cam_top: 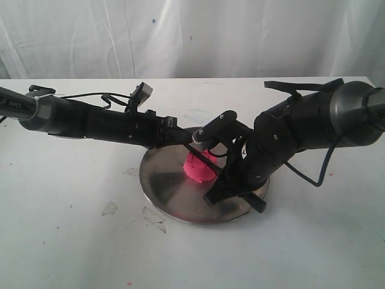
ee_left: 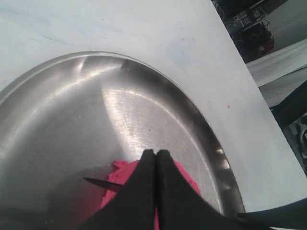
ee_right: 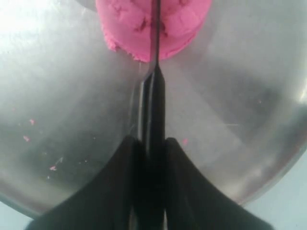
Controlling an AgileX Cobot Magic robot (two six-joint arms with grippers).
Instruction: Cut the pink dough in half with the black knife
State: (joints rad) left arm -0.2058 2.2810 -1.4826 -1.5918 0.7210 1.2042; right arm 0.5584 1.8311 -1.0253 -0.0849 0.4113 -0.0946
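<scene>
one black knife (ee_right: 154, 72) bisects pink dough (ee_right: 129, 24).

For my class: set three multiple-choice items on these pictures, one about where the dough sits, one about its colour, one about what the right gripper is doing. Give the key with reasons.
1. Where is the dough?
A. on the bare table
B. on the steel plate
C. held in the air

2. What colour is the dough?
A. pink
B. green
C. white

3. What is the right gripper's state?
A. open and empty
B. shut on the knife
C. shut on the plate

Key:
1 B, the pink dough rests on the steel plate.
2 A, it shows bright pink in every view.
3 B, the right gripper clamps the black knife, whose blade lies across the dough.
</scene>
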